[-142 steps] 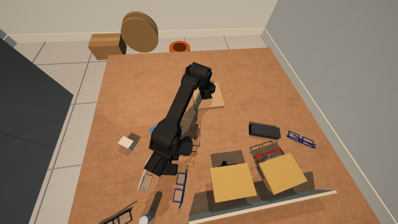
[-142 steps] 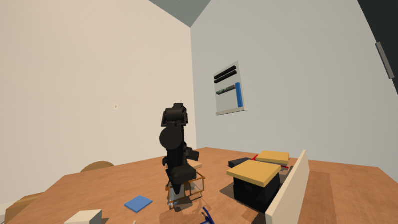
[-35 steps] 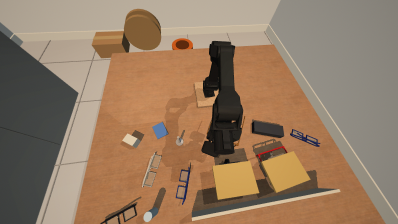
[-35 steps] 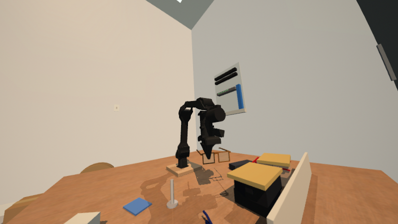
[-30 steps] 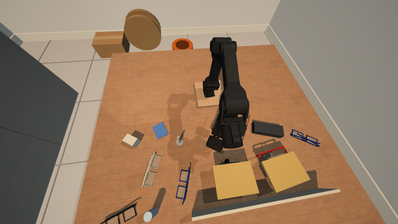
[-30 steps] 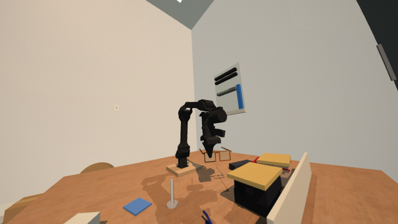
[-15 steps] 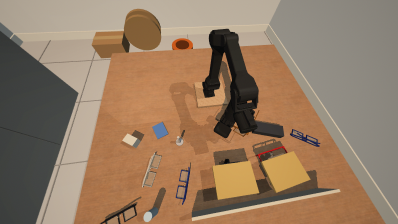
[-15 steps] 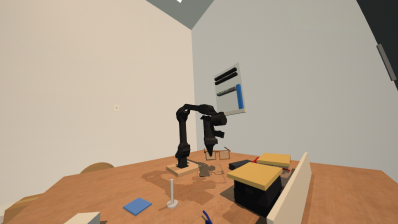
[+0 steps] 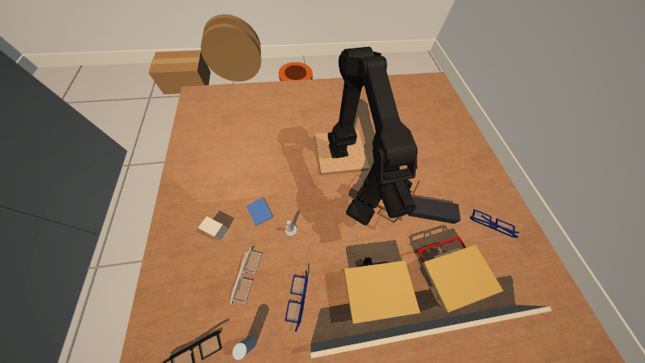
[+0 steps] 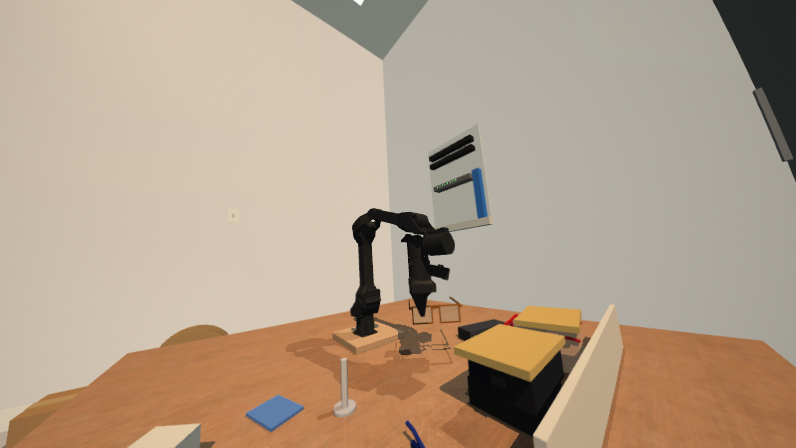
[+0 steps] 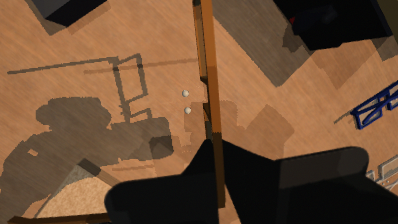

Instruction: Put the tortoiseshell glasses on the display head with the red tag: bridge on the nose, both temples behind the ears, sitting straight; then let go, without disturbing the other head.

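The tortoiseshell glasses (image 9: 391,219) (image 10: 448,305) (image 11: 212,75) hang in the air, lenses below the top bar. My gripper (image 10: 422,312) (image 11: 211,144) is shut on their front frame near the middle; its fingertips are hidden in the top view. A black display head (image 10: 512,389) (image 11: 345,27) (image 9: 381,290) stands under a yellow top; a small red spot shows at its edge in the wrist view. The other head is mostly hidden under its yellow top (image 9: 462,277) (image 10: 548,317), with red glasses (image 9: 440,245) at its front. I cannot tell which head bears the tag. The held glasses touch neither head.
A dark block (image 9: 435,209) (image 10: 479,328) lies beside the held glasses, short of the heads. A low wall (image 9: 433,331) (image 10: 590,378) stands behind the heads. Blue glasses (image 9: 303,295), white glasses, black glasses and a small peg stand (image 9: 290,229) (image 10: 344,409) are on the table.
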Motion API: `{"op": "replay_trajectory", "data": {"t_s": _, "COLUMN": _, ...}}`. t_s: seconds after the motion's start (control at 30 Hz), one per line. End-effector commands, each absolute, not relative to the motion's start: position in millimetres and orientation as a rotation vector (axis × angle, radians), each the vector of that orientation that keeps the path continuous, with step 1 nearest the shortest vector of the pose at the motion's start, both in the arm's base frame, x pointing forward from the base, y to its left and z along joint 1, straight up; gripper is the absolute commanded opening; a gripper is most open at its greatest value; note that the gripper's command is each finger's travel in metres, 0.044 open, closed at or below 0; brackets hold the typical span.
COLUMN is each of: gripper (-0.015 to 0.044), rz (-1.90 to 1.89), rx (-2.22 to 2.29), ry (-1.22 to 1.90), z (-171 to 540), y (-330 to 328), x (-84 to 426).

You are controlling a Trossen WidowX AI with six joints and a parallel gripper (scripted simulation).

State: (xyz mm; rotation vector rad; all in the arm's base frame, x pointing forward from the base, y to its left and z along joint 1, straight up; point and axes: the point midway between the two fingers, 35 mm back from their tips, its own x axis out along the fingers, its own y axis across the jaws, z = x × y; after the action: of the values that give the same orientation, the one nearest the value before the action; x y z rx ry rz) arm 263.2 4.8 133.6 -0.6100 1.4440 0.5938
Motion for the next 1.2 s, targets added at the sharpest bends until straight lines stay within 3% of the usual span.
{"op": "replay_trajectory", "data": {"t_s": 0.0, "gripper": 0.0, "rz": 0.591, "rx": -0.605, "ry": 1.452, "z": 128, "y": 5, "x": 262}}
{"op": "replay_trajectory", "data": {"t_s": 1.17, "gripper": 0.0, "rz": 0.591, "rx": -0.605, "ry": 1.452, "z": 100, "y": 5, "x": 266}}
